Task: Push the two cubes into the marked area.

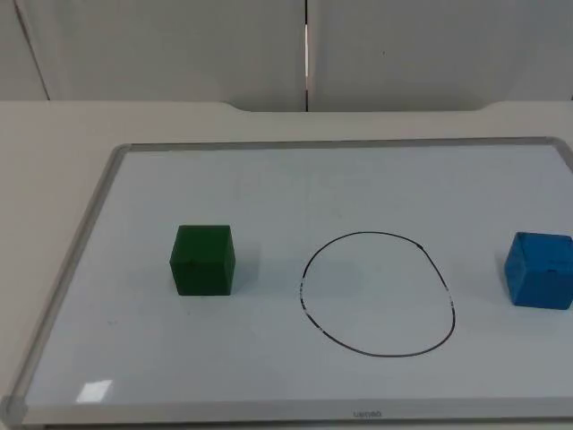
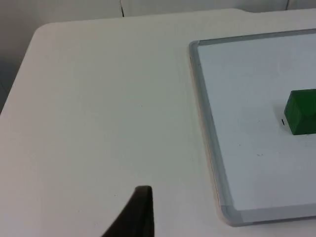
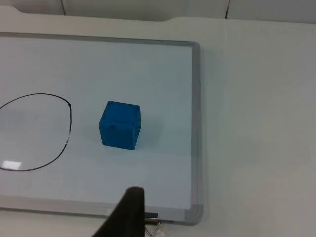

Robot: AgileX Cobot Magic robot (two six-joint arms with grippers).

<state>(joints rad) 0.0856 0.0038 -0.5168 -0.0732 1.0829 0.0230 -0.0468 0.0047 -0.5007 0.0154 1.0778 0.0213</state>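
A: Where do the cubes sit?
B: Both on the whiteboard (image 1: 269, 188) lying on the white table (image 1: 54, 143). The green cube (image 1: 203, 260) is left of the drawn black oval (image 1: 377, 295), the blue cube (image 1: 539, 270) right of it near the board's right edge; both are outside the line and well apart from it

A: And the arms?
B: The left gripper (image 2: 136, 215) hangs over bare table beside the board's left frame; the right gripper (image 3: 128, 212) is above the board's near edge, high over the table. One black fingertip of each is seen; I cannot tell how the jaws stand
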